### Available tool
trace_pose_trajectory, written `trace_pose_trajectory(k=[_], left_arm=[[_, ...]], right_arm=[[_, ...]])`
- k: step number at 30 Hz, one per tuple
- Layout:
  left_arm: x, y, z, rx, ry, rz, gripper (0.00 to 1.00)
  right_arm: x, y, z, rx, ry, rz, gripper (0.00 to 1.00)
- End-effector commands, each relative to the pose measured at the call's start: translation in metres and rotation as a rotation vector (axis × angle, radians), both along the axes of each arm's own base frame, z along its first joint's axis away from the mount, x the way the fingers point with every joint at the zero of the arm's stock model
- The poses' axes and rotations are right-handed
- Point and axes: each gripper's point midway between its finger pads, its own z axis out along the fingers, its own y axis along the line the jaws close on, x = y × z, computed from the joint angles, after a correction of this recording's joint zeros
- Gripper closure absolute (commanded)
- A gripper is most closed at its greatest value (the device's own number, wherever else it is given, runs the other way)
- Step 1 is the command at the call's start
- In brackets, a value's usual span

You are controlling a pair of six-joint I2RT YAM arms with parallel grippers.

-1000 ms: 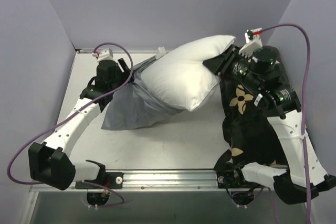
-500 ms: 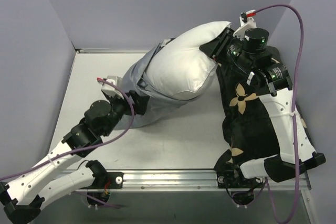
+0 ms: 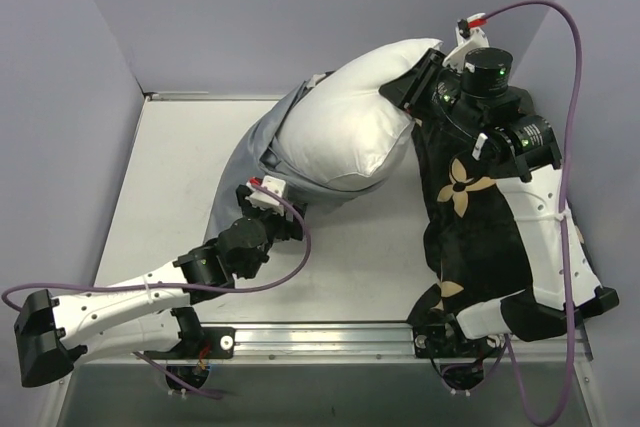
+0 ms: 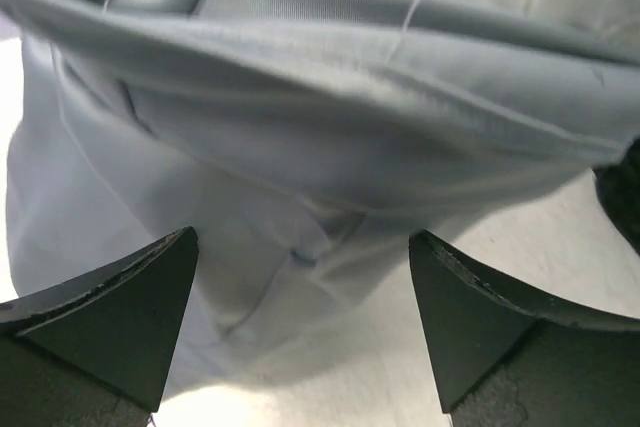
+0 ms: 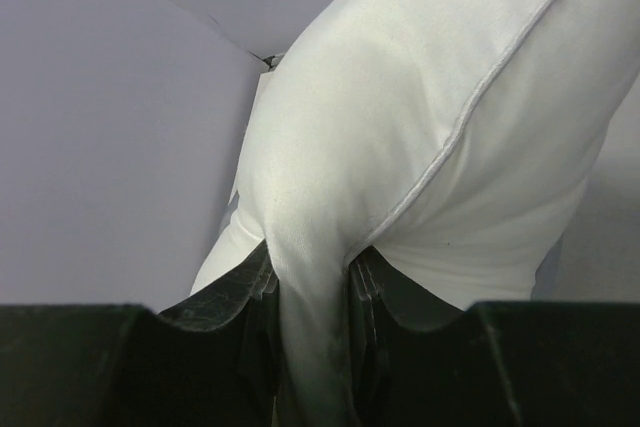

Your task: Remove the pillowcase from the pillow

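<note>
The white pillow [image 3: 345, 127] is held up at an angle, its far right corner pinched in my right gripper [image 3: 418, 95], which is shut on it; the corner runs down between the jaws in the right wrist view [image 5: 310, 282]. The blue-grey pillowcase [image 3: 262, 142] wraps the pillow's lower left end and hangs to the table. My left gripper [image 3: 283, 215] is open just in front of the pillowcase's near edge. In the left wrist view the gripper [image 4: 300, 247] is empty, and wrinkled pillowcase folds [image 4: 330, 147] fill the view ahead of it.
A black cushion with beige flower motifs [image 3: 465, 222] lies on the right of the table under my right arm. Purple walls [image 3: 300, 17] close in the back and both sides. Bare white table [image 3: 165, 187] shows at the left and near the front rail.
My left arm has swung from the pillowcase's left side in toward the pillow's near side. The pillowcase still hangs from the pillow's lower left end. The right gripper has lifted the pillow slightly.
</note>
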Motion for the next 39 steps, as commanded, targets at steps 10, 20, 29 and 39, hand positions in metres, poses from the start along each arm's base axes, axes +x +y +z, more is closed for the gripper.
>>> trace_pose_trajectory(k=[10,20,29,39], left_arm=[[0.023,-0.001,-0.038,0.005,0.055,0.129,0.99],[0.055,0.063,-0.148,-0.075,0.344,0.470,1.00],[0.090,0.029,-0.164,-0.083,0.449,0.416,1.00],[0.050,-0.008,-0.043,-0.178,0.310,0.041,0.42]], right_arm=[[-0.021,-0.014,0.113,0.123,-0.302,-0.032,1.00],[-0.062,-0.035,0.163,0.188,-0.416,-0.047,1.00],[-0.093,-0.052,0.195,0.221,-0.503,-0.059,1.00],[-0.068,-0.037,0.164,0.149,-0.437,-0.028,1.00]])
